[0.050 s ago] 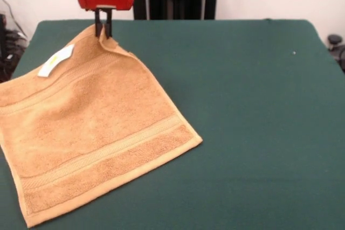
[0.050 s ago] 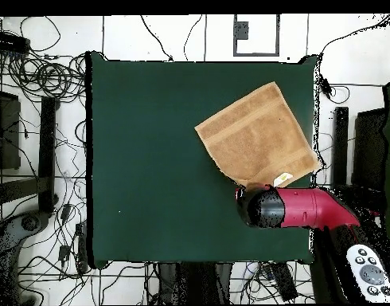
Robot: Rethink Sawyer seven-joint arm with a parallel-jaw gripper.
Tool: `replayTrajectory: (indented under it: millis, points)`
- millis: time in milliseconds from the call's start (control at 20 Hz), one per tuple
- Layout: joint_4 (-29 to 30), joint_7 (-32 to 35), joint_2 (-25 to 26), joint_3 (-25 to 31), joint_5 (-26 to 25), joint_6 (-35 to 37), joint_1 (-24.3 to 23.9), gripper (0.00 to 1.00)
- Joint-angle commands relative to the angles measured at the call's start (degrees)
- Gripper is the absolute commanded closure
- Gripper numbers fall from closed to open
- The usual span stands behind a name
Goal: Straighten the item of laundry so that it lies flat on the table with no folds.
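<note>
1. A large rectangular table (image 1: 248,106) with a dark green felt-like surface is seen in both views.
2. A small square tan terry-cloth towel (image 1: 91,127) with woven border bands lies spread on the table, turned diagonally to the table's edges.
3. In the front view the towel sits at the left side of the table, and its left part runs out of the picture.
4. In the overhead view the same towel (image 2: 258,135) lies toward the right edge of the table, with one corner reaching that edge.
5. A small white-yellow tag (image 1: 55,60) sits at the towel's far edge, near the raised corner.
6. The red and black gripper (image 1: 103,29) comes down from above at the towel's far corner.
7. Its two thin dark fingers are drawn close together and pinch that corner of the towel, which stands up slightly in a small peak with a crease below it.
8. The rest of the towel lies mostly flat.
9. In the overhead view the red arm (image 2: 310,209) reaches in from the right, covering the gripped corner.
</note>
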Motion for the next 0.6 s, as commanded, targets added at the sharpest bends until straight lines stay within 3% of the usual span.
replayTrajectory:
  millis: [50, 600]
  points:
    - [7.81, 6.96, 1.73, -1.49, -1.96, -3.65, 4.11, 1.00]
    - [8.01, 9.08, 3.53, -2.83, 1.53, -7.39, 5.97, 1.00]
